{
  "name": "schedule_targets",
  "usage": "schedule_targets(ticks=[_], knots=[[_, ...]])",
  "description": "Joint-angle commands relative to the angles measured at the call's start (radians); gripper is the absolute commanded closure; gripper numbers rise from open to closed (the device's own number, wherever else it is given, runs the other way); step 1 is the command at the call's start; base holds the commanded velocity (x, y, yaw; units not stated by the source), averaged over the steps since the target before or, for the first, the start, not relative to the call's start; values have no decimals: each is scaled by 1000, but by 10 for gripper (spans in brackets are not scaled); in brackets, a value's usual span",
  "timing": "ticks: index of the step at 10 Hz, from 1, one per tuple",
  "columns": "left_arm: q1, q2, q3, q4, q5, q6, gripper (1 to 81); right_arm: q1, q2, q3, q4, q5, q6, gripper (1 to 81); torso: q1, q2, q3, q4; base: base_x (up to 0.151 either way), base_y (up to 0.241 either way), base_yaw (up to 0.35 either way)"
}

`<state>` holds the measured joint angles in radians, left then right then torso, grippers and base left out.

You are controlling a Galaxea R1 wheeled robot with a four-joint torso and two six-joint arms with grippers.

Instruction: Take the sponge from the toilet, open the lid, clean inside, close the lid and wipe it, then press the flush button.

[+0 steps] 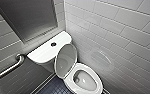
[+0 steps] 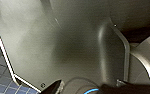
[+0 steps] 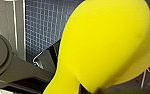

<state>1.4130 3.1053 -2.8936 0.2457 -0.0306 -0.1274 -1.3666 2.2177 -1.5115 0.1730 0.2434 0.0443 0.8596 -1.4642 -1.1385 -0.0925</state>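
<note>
Right wrist view first: the right fingers point(image 3: 89, 90) are all but hidden under the sponge point(image 3: 103, 42), with only a dark tip peeping out at its edge. The yellow block hangs close before the camera with nothing under it, and its sides bulge as if pinched, so I judge them clenched on it. Behind the sponge lies blue tiled floor point(image 3: 41, 25), which suggests it hangs beside the toilet point(image 1: 49, 65) rather than over the bowl point(image 1: 84, 81). In the left wrist view the left fingers point(image 2: 89, 85) show as two dark tips standing well apart with nothing between them, so they are released and empty; beyond them is a dull metal panel point(image 2: 53, 42). The head view gives the target. The toilet stands in the corner against the tiled wall point(image 1: 116, 32), its lid point(image 1: 66, 60) raised and standing up in front of the tank point(image 1: 41, 53), the seat ring point(image 1: 97, 75) down and the bowl open. The bowl's long axis runs from the tank out toward the near right of that view. The upright lid closes off its back end, and the flush button point(image 1: 53, 44) sits beyond it on the flat tank top. The lid-opening step looks done, and cleaning inside seems to be the step in hand. As I judge it, what matters is that the sponge has to enter the oval from above or from the front, clear of the lid, and the right arm is the one carrying it. How far the sponge is from the rim I cannot tell.
</note>
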Motion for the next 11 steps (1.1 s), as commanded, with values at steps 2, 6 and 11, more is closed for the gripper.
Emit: schedule_targets(ticks=[2,6,11], knots=[[24,1,7,3,69,11,10,155,-150,240,-3,105,-72,811,0,0,0,0,0,0,0],[42,-35,118,-3,78,11,10,393,-191,280,82,27,-70,811,0,0,0,0,0,0,0],[53,-177,421,-8,80,5,10,543,-185,269,148,-24,-64,811,31,-50,0,0,0,0,0]])
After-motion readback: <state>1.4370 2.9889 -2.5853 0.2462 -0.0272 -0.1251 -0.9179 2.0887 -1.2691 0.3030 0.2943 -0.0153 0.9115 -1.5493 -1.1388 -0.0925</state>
